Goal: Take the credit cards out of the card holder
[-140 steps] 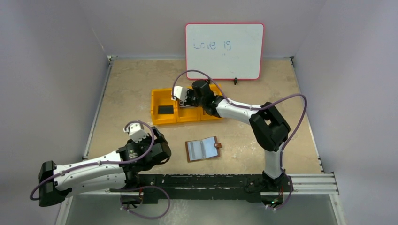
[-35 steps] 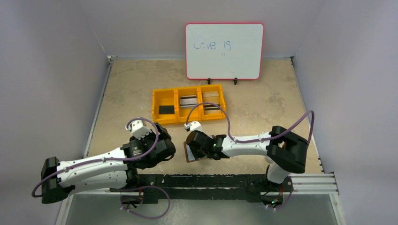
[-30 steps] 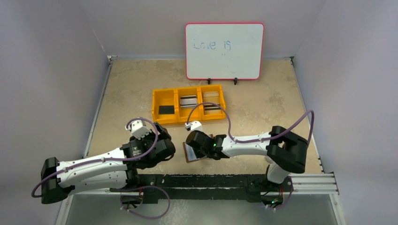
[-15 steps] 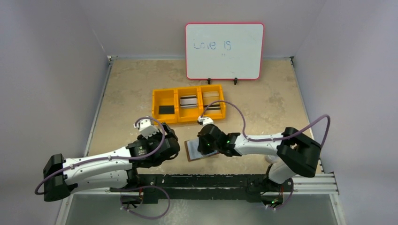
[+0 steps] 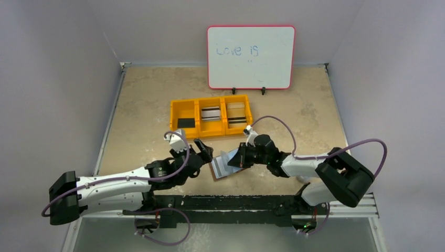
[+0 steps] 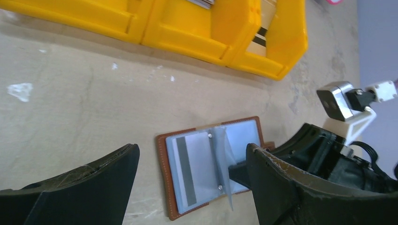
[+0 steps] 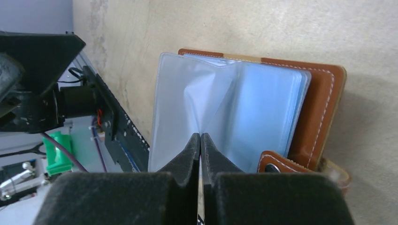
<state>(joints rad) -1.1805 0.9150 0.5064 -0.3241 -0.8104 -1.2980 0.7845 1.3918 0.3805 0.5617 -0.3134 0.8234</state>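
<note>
Tallying outward from the yellow bin [image 5: 184,134]: one bin, dividing into three compartments. The left compartment is holding one black card [image 5: 184,123]. The middle one is showing one pale striped stack [image 5: 211,113] and the right one a beige stack [image 5: 236,114]; the number of cards in each stack is not showing. Nearer than the bin, one brown card holder [image 5: 220,169] is lying open, showing one grey striped card [image 6: 185,171]. Two grippers are hanging by it: left gripper [image 6: 192,187] and right gripper [image 7: 201,140]. Behind the bin, one whiteboard [image 5: 251,56] is standing.

My right gripper [image 5: 236,159] pinches a clear sleeve [image 5: 226,160] raised off the card holder [image 5: 219,171]; left gripper [image 5: 204,151] spread wide just beside.
</note>
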